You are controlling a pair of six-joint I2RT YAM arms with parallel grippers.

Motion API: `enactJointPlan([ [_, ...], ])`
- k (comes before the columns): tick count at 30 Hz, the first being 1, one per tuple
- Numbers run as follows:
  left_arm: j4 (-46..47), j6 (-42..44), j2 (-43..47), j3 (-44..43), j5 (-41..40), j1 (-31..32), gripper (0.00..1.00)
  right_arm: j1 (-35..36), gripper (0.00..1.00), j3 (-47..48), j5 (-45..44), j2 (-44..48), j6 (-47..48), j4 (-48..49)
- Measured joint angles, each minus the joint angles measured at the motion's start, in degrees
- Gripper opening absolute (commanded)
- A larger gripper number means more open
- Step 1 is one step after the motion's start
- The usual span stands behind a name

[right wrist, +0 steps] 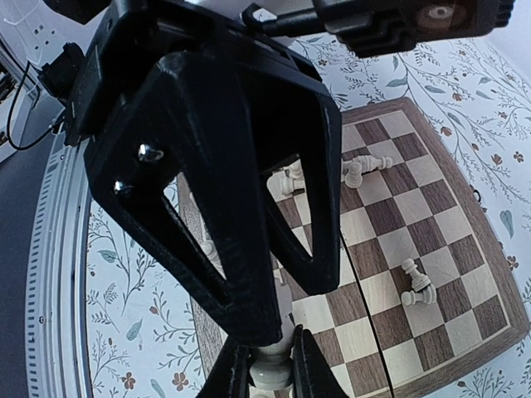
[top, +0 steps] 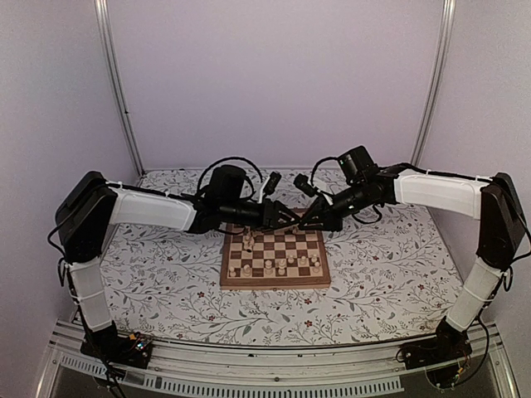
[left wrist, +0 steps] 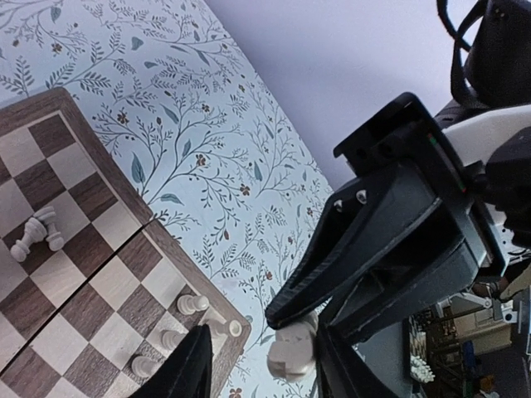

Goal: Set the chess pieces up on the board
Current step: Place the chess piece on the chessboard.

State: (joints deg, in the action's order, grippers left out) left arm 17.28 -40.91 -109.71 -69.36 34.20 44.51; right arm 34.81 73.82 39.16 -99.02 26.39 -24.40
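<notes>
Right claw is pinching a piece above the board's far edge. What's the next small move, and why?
Probably close the left claw: it stands open around the chess piece the right claw grips, ready to take it over.

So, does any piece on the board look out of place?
Yes. One chess piece lies on its side on the board, and another lies toppled a few squares away. Set-up pieces should stand upright.
</notes>
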Motion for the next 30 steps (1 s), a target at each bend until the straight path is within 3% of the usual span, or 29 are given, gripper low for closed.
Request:
enactJointPlan([
  [7,0.61,-2.03,-0.74,-1.14,2.38,0.09,0.23,-0.02,0.05,-0.07,0.13,0.00,0.02,-0.26],
  [14,1.77,-3.61,-1.44,-1.38,3.67,0.11,0.13,-0.11,0.09,-0.20,0.28,0.00,0.46,-0.52],
  [18,1.77,-4.07,-1.53,-1.38,3.82,0.11,0.12,-0.11,0.32,-0.28,0.26,0.00,0.59,-0.63],
  [22,-0.55,-2.08,-1.53,-2.43,2.58,0.15,0.12,-0.61,0.48,-0.59,0.17,0.22,0.61,-0.42],
  [30,-16.94,10.14,-1.33,-10.86,-5.57,0.92,0.12,-12.07,0.53,-2.99,5.70,6.19,0.90,-1.01],
])
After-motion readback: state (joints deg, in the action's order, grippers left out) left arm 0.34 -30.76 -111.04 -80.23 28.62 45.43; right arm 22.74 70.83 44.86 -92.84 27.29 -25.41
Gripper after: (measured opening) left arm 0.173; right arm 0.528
